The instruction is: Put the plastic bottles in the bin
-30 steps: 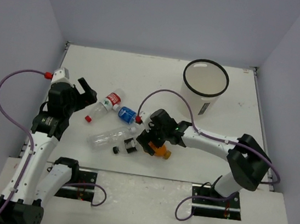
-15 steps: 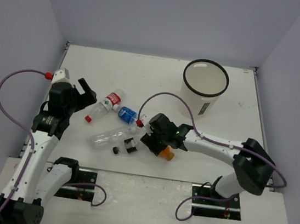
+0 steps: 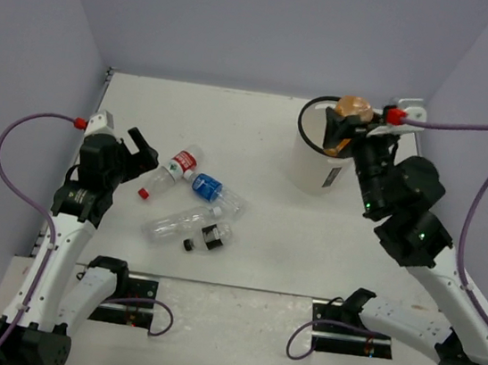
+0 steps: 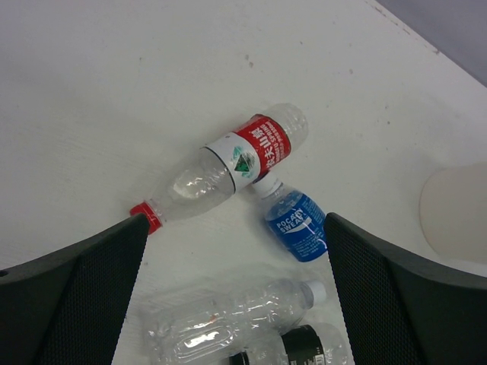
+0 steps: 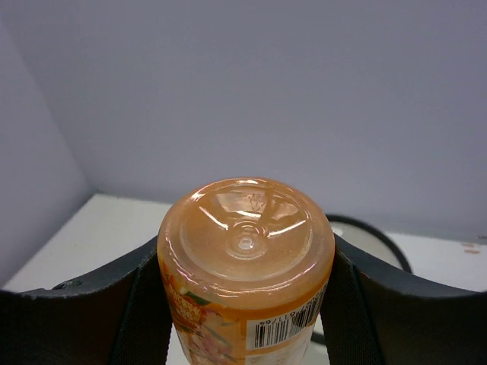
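Since a second ago my right fingers have swung up from the near middle of the worktop to the far right, where they now clamp the orange bottle, its base facing my wrist camera, up over the bin. On the left, my left fingers hang spread wide with nothing between them, above the red-labelled bottle. Just right of it lies the blue-labelled bottle; nearer, the plain clear bottle and the black-labelled bottle lie side by side, all four flat on the worktop
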Motion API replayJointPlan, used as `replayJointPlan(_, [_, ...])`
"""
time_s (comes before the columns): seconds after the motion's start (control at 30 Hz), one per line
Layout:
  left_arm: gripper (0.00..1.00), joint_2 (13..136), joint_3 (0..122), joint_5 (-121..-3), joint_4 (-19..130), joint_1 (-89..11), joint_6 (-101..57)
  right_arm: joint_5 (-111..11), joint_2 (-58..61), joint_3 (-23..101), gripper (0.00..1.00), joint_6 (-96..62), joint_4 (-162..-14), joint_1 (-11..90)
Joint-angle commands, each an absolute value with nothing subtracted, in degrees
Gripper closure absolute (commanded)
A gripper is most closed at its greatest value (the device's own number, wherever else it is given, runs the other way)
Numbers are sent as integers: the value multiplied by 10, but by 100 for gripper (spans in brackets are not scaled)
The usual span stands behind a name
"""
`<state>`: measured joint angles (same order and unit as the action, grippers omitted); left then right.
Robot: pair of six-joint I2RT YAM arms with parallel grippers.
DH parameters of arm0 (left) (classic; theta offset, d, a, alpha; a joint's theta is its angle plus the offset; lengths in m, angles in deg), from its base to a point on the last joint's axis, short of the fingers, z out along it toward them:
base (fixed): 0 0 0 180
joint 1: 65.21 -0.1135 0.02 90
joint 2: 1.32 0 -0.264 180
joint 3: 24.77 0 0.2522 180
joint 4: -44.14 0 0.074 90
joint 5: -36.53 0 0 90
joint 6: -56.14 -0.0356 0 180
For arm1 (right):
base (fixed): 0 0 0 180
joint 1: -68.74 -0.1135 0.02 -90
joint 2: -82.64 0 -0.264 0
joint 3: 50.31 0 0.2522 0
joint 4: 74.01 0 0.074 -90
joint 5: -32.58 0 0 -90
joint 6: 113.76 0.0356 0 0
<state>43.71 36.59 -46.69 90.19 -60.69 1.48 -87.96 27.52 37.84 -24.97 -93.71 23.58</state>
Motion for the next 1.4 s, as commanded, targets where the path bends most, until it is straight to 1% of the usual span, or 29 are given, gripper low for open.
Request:
replayJointPlan(0.0, [0, 435, 367, -493, 897, -611, 0, -881, 208, 456, 100, -256, -888, 350])
replayJointPlan(0.07, [0, 437, 367, -501, 901, -611, -1, -885, 166, 502, 100, -262, -888, 383])
replayJointPlan(0.17, [0, 443, 365, -508, 904, -611, -4, -887, 110, 532, 100, -258, -889, 414])
replayJointPlan(0.27, [0, 452, 367, -512, 908, -611, -4, -887, 67, 536, 100, -248, -896, 434])
replayJointPlan(0.43, [0, 460, 375, -515, 910, -611, -11, -847, 26, 538, 100, -170, -949, 471])
replayJointPlan(0.47, [0, 459, 376, -515, 910, -611, -12, -839, 22, 531, 99, -157, -954, 477])
replayJointPlan(0.53, [0, 458, 376, -514, 910, -611, -11, -835, 18, 520, 90, -148, -956, 483])
replayJointPlan(0.6, [0, 457, 373, -511, 909, -611, -11, -830, 14, 501, 77, -140, -957, 486])
replayJointPlan(0.67, [0, 457, 371, -509, 908, -611, -11, -833, 10, 491, 67, -133, -966, 486])
replayJointPlan(0.77, [0, 459, 366, -509, 910, -611, -9, -844, 3, 485, 63, -114, -998, 486])
replayJointPlan(0.83, [0, 460, 363, -519, 904, -611, -11, -842, 6, 474, 54, -115, -1002, 486])
replayJointPlan(0.9, [0, 461, 361, -528, 902, -611, -12, -844, 8, 472, 34, -117, -1006, 486])
replayJointPlan(1.07, [0, 463, 363, -519, 902, -611, -9, -866, 18, 487, 2, -112, -1022, 486])
replayJointPlan(1.13, [0, 464, 364, -519, 901, -611, -7, -865, 23, 488, 1, -113, -1024, 486])
replayJointPlan(1.27, [0, 465, 365, -521, 901, -611, -6, -817, 44, 486, 1, -137, -1025, 486])
replayJointPlan(1.37, [0, 465, 366, -523, 903, -611, -6, -791, 85, 458, 1, -135, -1006, 486])
